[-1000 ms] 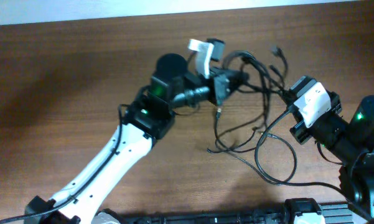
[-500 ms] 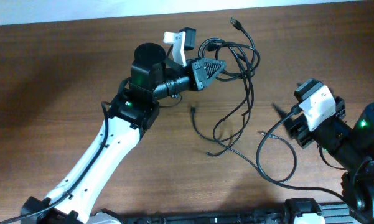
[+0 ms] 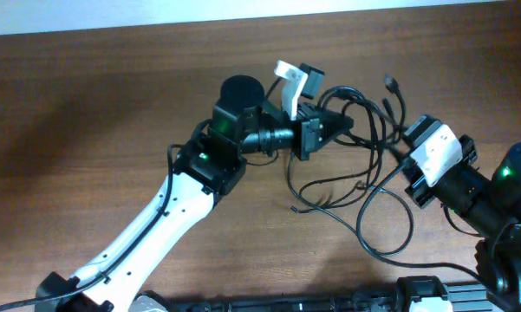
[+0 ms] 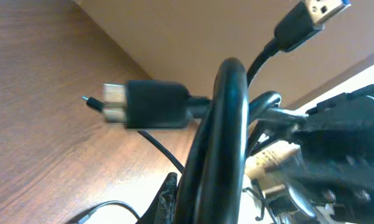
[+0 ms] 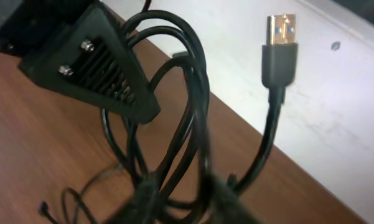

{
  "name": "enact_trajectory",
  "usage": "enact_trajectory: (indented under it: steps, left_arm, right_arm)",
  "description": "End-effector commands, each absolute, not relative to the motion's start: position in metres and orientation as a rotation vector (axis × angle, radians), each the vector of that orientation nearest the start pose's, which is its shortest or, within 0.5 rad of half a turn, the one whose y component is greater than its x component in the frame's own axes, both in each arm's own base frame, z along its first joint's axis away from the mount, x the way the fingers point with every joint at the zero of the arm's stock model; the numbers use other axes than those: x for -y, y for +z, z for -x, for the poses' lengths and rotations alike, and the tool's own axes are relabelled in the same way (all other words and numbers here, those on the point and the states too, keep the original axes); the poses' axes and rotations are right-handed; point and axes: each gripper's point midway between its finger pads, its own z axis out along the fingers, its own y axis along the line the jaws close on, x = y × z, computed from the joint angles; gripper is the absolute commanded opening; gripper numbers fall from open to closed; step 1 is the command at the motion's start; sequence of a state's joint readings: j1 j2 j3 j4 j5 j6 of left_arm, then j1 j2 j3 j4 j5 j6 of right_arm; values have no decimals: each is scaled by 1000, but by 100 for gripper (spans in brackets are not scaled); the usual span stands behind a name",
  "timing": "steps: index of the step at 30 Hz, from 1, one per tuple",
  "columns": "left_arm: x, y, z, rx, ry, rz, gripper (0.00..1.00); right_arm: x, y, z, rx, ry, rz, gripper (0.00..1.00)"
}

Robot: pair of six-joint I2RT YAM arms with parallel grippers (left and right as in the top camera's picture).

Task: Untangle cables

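The cables [image 3: 364, 130] are thin black cords bunched between my two grippers, with loose loops [image 3: 329, 189] trailing onto the table. My left gripper [image 3: 328, 128] is shut on the bunch and holds it above the table. In the left wrist view the cords [image 4: 221, 143] fill the jaws, with one plug [image 4: 150, 106] to the left. My right gripper [image 3: 400, 143] is at the right side of the bunch. In the right wrist view its blurred fingers [image 5: 183, 202] stand apart with strands [image 5: 193, 124] running between them. A USB plug [image 5: 280, 43] sticks up.
A large cable loop [image 3: 386, 227] lies on the wooden table [image 3: 113, 104] in front of the right arm. A pale wall edge [image 5: 336, 93] runs behind the table. The white left arm [image 3: 156, 234] crosses from the front left.
My left gripper swung left and back with the bunch, then returned right. The bunch is again at my right gripper's fingers. The right arm barely moved.
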State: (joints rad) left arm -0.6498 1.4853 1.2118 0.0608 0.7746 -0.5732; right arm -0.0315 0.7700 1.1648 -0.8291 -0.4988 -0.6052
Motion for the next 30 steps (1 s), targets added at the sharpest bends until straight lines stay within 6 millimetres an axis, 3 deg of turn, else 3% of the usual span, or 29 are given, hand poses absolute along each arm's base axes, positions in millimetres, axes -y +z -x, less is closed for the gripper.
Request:
enact_trajectory:
  steps: [1,8,14,19,20,21,22,24,27,30]
  left_arm:
    - [366,335,-272,-1831,-1520,-754,0]
    - [359,335,-282,-1836,-1501,-724,0]
    - [323,334,-322,-1850,-1428,-606,0]
    - [306,334,-337,-1851,-1400,-558,0]
    - [305,334,-338,-1851,-1397,-555,0]
    - [304,334,-339,-1851,-1396,-553,0]
    - [304,334,-339,-1851,-1395,-553,0]
    - [304,335,-339,-1846,-1395,-555,0]
    - [304,337,-340,-1834,-1393,-557,0]
    - [304,341,-342,-1815,-1382,-554,0]
  right_arm:
    - [-77,355,-241,-1750,95,851,4]
    - [-71,347,-241,-1812,94,804,4]
    - [-31,332,-248,-1994,-39,532,4]
    - [-15,329,-249,-2049,-69,367,4]
    - [-14,329,-249,-2049,-67,361,11]
    - [-15,329,-250,-2047,-66,362,27]
    - [-15,329,-250,-2049,-63,364,56]
    - [-15,324,-248,-2073,-58,366,76]
    - [-17,319,-246,-2092,-40,375,90]
    - [-31,320,-245,-2072,34,443,90]
